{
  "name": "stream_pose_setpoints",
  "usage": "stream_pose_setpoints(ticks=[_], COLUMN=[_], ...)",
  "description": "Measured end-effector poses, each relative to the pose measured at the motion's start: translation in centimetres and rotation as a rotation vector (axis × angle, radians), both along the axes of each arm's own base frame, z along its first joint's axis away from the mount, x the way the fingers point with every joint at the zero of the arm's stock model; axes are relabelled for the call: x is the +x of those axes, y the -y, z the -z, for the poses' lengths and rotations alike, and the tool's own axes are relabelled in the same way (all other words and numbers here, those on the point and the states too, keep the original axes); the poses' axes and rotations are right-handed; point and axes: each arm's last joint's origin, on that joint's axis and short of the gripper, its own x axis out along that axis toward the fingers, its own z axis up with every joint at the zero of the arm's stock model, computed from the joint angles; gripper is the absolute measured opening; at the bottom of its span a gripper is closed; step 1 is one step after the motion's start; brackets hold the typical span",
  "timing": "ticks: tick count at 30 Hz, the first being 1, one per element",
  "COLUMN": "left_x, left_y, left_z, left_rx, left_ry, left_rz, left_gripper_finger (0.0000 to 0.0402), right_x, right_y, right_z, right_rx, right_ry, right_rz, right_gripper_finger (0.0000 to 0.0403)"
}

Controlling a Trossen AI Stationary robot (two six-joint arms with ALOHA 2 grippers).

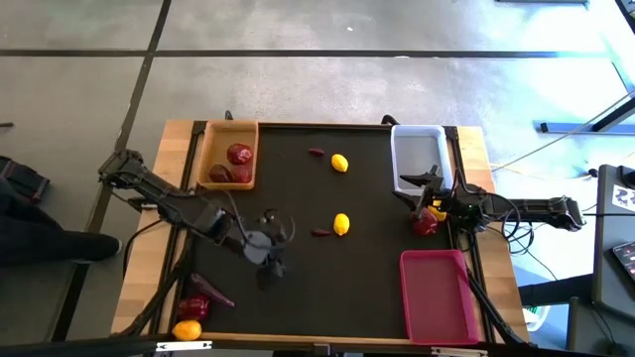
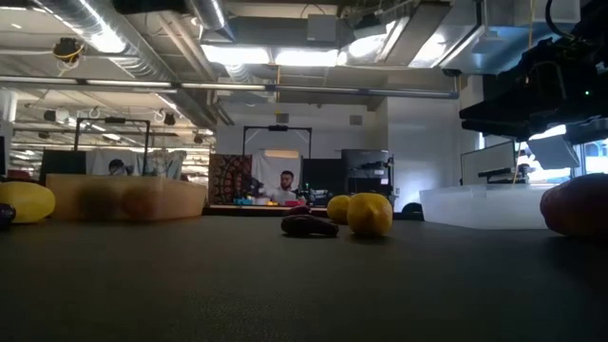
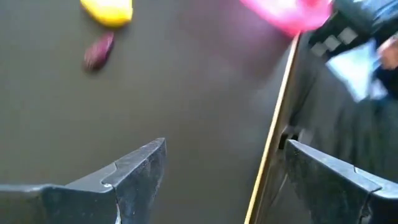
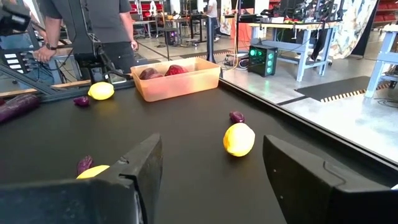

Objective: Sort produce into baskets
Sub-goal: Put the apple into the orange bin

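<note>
The left hand [image 1: 266, 260] hovers over the near-left part of the dark tabletop [image 1: 327, 278], its fingers spread and grasping nothing; in its own wrist view only bare mat and the tabletop's edge lie between the two fingers, and the picture is smeared, so the pink basket [image 3: 287, 14] and a yellow fruit [image 3: 109, 10] with a small purple piece [image 3: 98, 51] beside it are cut off or soft there. The right hand [image 1: 429, 201] hangs at the right side, between the white basket [image 1: 417, 159] and the pink basket [image 1: 437, 295], fingers apart and empty as its wrist view shows. Just under it a dark red fruit [image 1: 425, 224] rests on the mat, with something yellow partly hidden beneath the hand; what that is cannot be made out. The orange basket [image 1: 229, 154] at the far left holds three dark red fruits [image 1: 238, 154]. Two yellow fruits lie in the open middle: one far [image 1: 339, 163] with a thin purple piece [image 1: 316, 152] near it, one nearer [image 1: 341, 224] with another purple piece [image 1: 321, 233] just beside it. At the near-left corner, on the mat, sit an orange-yellow fruit [image 1: 187, 329], a red fruit [image 1: 194, 307] and a long purple piece [image 1: 214, 292], partly covered by arm cables. The white basket looks empty, though the right arm covers one end. In the low view the red fruit [image 2: 576, 204] is cut off by the frame's edge. A person [image 4: 102, 28] stands beyond the tabletop, seen only from the shoulders down.
</note>
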Motion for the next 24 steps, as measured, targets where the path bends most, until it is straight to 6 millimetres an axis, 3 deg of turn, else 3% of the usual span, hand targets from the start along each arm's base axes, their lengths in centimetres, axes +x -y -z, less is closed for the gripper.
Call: stream_pose_setpoints(ticks=[11,24], left_x=[-4.6,-8.9], left_y=[4.0,9.2], left_z=[1.2,2.5], left_rx=[-0.185,-0.226], left_ry=[-0.382,-0.527], left_rz=[-0.124,-0.145], left_gripper_finger=[0.0318,0.0317], right_x=[0.0,0.0], right_y=[0.0,0.0], right_z=[0.0,0.0], right_rx=[0.0,-0.008], right_ry=[0.0,-0.007], right_rz=[0.0,-0.001], right_gripper_finger=[0.0239,0.0239])
